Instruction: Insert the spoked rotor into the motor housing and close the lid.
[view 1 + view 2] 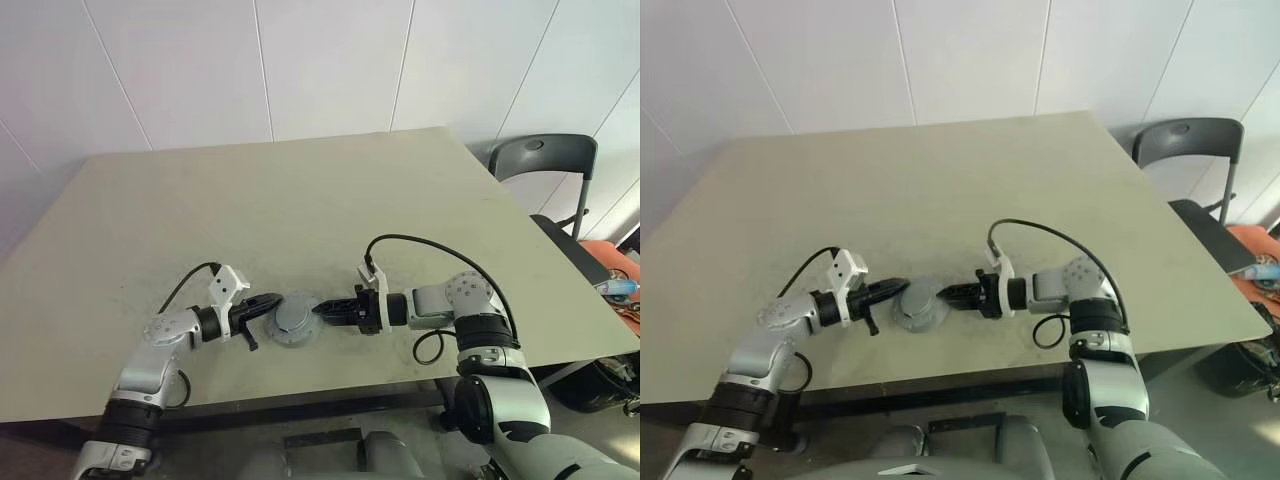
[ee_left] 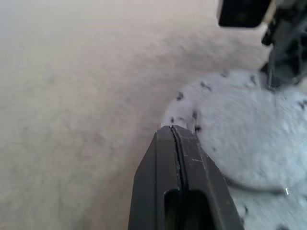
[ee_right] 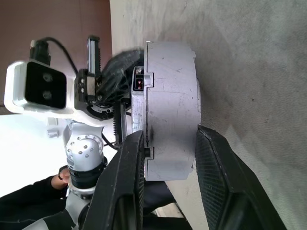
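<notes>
The motor housing [image 1: 293,322] is held just above the table [image 1: 300,200], close to the near edge, between my two grippers. From above it reads as a round grey disc; the lid [image 3: 184,96] lies flat against it, and the side view from my right wrist shows a thick silvery body with a seam running round it and a small notch with a dark connector. I cannot tell from any view whether the spoked rotor is inside.

My left gripper [image 1: 270,301] lies at the housing's left rim, fingers pressed together with no gap, the tip touching or just beside the edge; it pinches nothing.

My right gripper [image 1: 325,309] comes in from the right side. Its two fingers [image 3: 218,177] stand apart, one to each face of the stacked body, straddling its rim. Whether the pads press on the metal I cannot tell.

A grey chair [image 1: 545,160] stands beyond the table's far right corner.
</notes>
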You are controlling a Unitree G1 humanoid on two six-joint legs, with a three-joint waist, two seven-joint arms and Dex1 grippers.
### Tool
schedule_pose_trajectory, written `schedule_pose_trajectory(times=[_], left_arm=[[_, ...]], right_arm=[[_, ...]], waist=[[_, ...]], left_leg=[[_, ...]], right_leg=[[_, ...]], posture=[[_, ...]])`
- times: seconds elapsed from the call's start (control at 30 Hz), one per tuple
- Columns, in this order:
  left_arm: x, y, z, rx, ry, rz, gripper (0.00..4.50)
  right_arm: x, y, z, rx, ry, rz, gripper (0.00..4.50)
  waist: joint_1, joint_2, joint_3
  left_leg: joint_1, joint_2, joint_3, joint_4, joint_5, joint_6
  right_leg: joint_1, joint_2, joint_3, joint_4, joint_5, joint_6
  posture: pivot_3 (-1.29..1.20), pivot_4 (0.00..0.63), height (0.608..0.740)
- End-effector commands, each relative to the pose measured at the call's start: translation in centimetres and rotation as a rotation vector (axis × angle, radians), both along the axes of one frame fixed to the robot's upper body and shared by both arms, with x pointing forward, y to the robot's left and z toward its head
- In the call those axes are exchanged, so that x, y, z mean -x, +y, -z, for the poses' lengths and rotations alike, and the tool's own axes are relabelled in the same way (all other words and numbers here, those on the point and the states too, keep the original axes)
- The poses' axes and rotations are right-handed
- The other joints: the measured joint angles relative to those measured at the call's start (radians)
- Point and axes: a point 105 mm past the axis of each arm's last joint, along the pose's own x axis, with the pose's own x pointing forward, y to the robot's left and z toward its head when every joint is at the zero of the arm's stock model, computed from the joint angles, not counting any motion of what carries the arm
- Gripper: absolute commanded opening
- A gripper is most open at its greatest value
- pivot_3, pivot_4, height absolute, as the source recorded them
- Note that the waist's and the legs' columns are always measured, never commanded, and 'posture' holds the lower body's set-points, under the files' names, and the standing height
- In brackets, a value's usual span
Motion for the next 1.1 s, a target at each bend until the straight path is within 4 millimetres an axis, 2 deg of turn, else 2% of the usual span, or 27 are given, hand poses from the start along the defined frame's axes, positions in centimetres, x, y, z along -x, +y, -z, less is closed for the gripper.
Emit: schedule_pose_trajectory(times=[0.03, 0.1, 0.13, 0.17, 0.2, 0.27, 0.4, 0.53, 0.67, 0.77, 0.9, 1.1], left_arm=[[-0.8, 2.1, -3.2, 0.145, -0.049, -0.134, 0.0], [-0.2, 3.1, -4.1, 0.288, -0.037, -0.16, 0.0], [0.3, 3.7, -3.7, 0.283, -0.026, -0.17, 0.0], [0.7, 4.2, -2.8, 0.262, 0.014, -0.181, 0.28], [1.3, 4.6, -2.1, 0.257, 0.053, -0.186, 0.35], [2.3, 4.8, -1.8, 0.332, 0.103, -0.175, 0.73], [3.7, 5.1, -2.2, 0.484, 0.175, -0.171, 1.97], [2.8, 5.9, -3.2, 0.652, 0.253, -0.255, 3.36], [3.0, 5.2, -5.2, 0.888, 0.377, -0.152, 4.5], [3.5, 4.5, -6.1, 1.009, 0.456, -0.078, 4.5], [4.5, 1.9, -5.4, 1.05, 0.592, 0.01, 4.5], [4.4, 1.6, -4.4, 1.016, 0.611, -0.033, 4.5]], right_arm=[[-0.2, 0.8, -1.9, -0.072, -0.049, -0.025, 1.14], [-0.1, 0.7, -2.1, -0.079, -0.054, -0.031, 1.14], [-0.2, 0.7, -2.2, -0.082, -0.056, -0.032, 1.14], [-0.3, 0.7, -2.5, -0.094, -0.057, -0.029, 1.14], [-0.4, 0.7, -2.8, -0.111, -0.058, -0.023, 1.14], [-0.7, 0.6, -3.4, -0.137, -0.067, -0.017, 1.14], [-1.6, 0.2, -5.1, -0.171, -0.102, 0.0, 1.14], [-2.5, -0.3, -6.4, -0.182, -0.133, 0.021, 1.14], [-3.0, -0.7, -7.3, -0.18, -0.156, 0.033, 1.14], [-3.1, -0.8, -8.0, -0.196, -0.174, 0.026, 1.14], [-2.9, -0.3, -8.9, -0.217, -0.204, -0.004, 1.14], [-2.4, 0.2, -9.8, -0.257, -0.228, -0.037, 1.14]], waist=[[-0.001, 0.0, 0.0], [-0.002, 0.0, 0.0], [-0.001, 0.0, 0.0], [-0.001, 0.0, 0.0], [-0.002, 0.0, 0.0], [-0.001, 0.0, 0.0], [0.002, 0.0, 0.001], [0.002, -0.001, 0.001], [0.0, -0.001, 0.001], [-0.002, -0.001, 0.001], [0.0, -0.001, 0.001], [0.001, -0.001, 0.001]], left_leg=[[0.0, 0.0, 0.0, 0.0, 0.0, 0.0], [-0.001, 0.0, 0.0, 0.0, 0.0, 0.0], [-0.001, 0.0, 0.0, 0.0, 0.0, 0.0], [-0.001, 0.0, 0.0, 0.0, 0.0, 0.0], [-0.001, 0.0, 0.0, 0.0, 0.0, 0.0], [-0.001, 0.0, 0.0, -0.001, 0.0, 0.0], [-0.002, 0.0, 0.0, 0.0, 0.0, 0.0], [-0.002, 0.0, 0.0, 0.002, 0.0, 0.0], [-0.003, 0.0, 0.0, 0.001, 0.0, 0.0], [-0.003, 0.0, 0.0, 0.0, -0.001, 0.001], [-0.003, 0.0, 0.0, 0.0, -0.001, 0.002], [-0.003, 0.0, 0.0, 0.0, -0.001, 0.002]], right_leg=[[0.0, 0.0, 0.0, 0.0, 0.0, 0.0], [-0.001, 0.0, 0.0, 0.0, 0.0, 0.0], [-0.001, 0.0, 0.0, 0.0, 0.0, 0.0], [-0.001, 0.0, 0.0, -0.001, 0.0, 0.0], [-0.001, 0.0, 0.0, -0.001, 0.0, 0.0], [-0.001, 0.0, 0.0, -0.001, 0.0, 0.0], [-0.001, 0.0, 0.0, -0.001, -0.002, -0.003], [0.0, 0.0, 0.0, -0.001, -0.002, -0.003], [-0.001, 0.0, 0.0, -0.002, -0.002, -0.003], [-0.001, 0.0, 0.0, -0.004, -0.001, -0.002], [-0.001, 0.0, 0.0, -0.004, 0.0, 0.0], [-0.001, 0.0, 0.0, -0.004, -0.002, -0.004]], posture=[[0.0, 0.0, 0.74], [0.0, 0.0, 0.74], [0.0, 0.0, 0.74], [0.0, 0.0, 0.74], [0.0, 0.0, 0.74], [0.0, 0.0, 0.74], [0.0, 0.0, 0.74], [0.0, 0.0, 0.74], [0.0, 0.0, 0.74], [0.0, 0.0, 0.74], [0.0, 0.0, 0.74], [0.0, 0.0, 0.74]])
